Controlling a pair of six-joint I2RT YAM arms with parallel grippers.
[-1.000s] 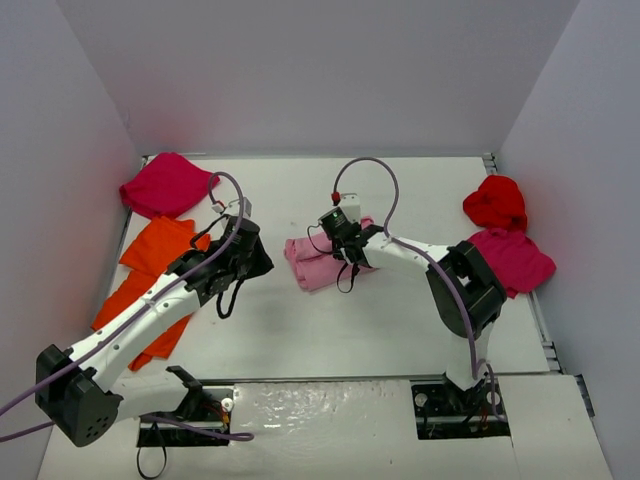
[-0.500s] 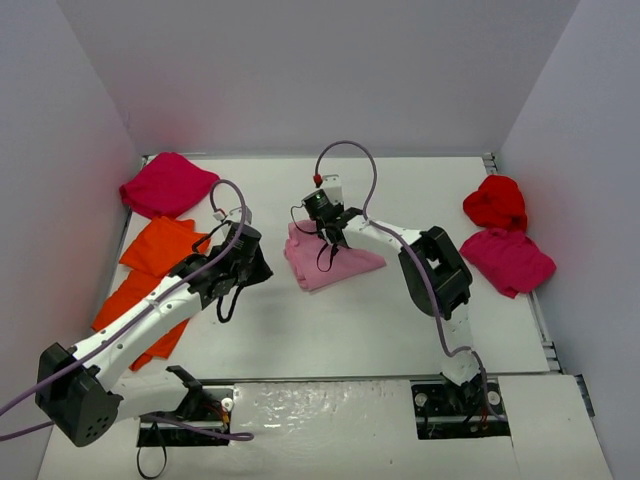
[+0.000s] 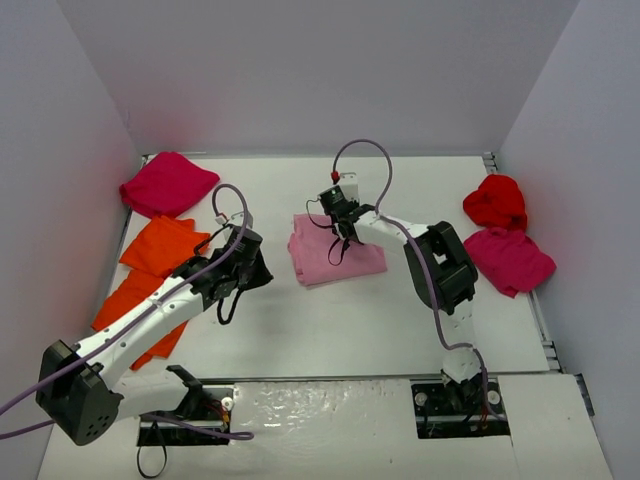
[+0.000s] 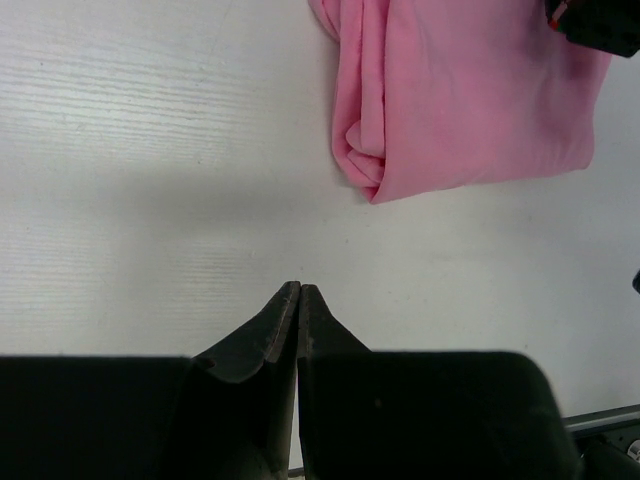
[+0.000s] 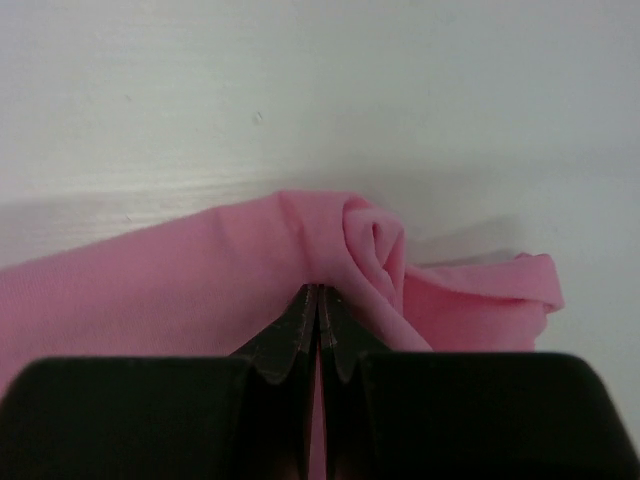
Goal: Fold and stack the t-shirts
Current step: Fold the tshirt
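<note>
Right claw (image 5: pixel 318 289) pinches pink t-shirt (image 3: pixel 350 266) far edge; long axis left-right. Left claw (image 4: pixel 300 288) shut, empty.

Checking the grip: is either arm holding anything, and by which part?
The right gripper is shut on the pink t-shirt, pinching a bunched fold at its far edge. The left gripper is shut, holding nothing.
</note>
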